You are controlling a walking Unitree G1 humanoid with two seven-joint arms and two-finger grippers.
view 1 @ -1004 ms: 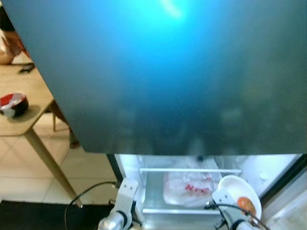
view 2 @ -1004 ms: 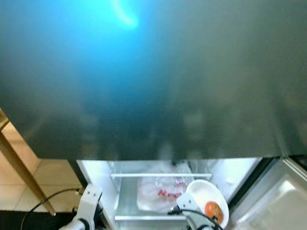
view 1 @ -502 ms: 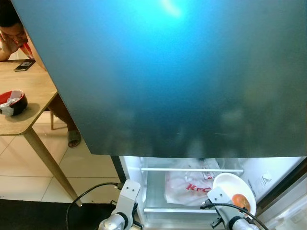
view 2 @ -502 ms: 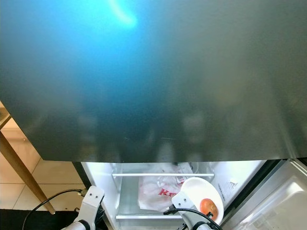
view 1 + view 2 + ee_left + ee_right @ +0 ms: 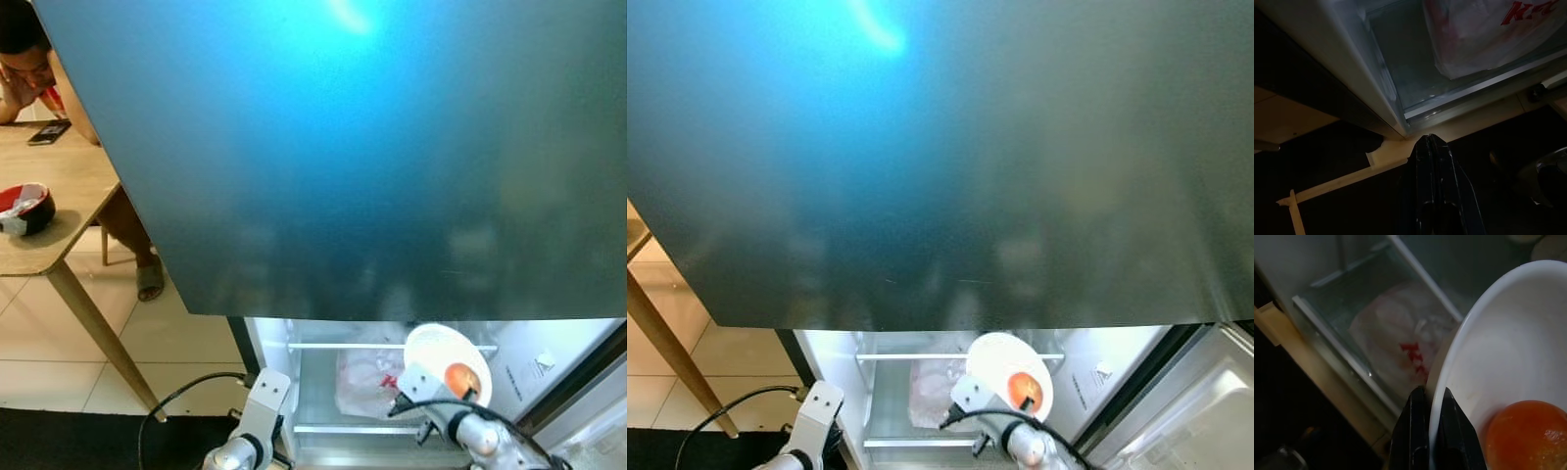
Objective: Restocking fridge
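My right gripper (image 5: 1432, 404) is shut on the rim of a white bowl (image 5: 431, 351) that carries an orange-red fruit (image 5: 461, 379). It holds the bowl up at the lit opening of the fridge (image 5: 265, 338), in front of the glass shelf rail (image 5: 333, 346). A white plastic bag with red letters (image 5: 367, 380) lies on the shelf behind the bowl, the bag (image 5: 1393, 342) under the bowl's edge in the right wrist view. My left gripper (image 5: 1431, 143) is shut and empty, low by the fridge's bottom left corner (image 5: 1400, 132).
The dark fridge door panel (image 5: 343, 147) spans the top of the view. A wooden table (image 5: 49, 196) at the left carries a red bowl (image 5: 24, 209) and a phone (image 5: 47, 133); a person (image 5: 24, 59) sits behind it. A black cable (image 5: 181, 397) loops from my left arm above the tiled floor.
My right gripper has carried the bowl with the fruit leftward and slightly upward, further over the shelf and in front of the bag. The left arm has barely moved.
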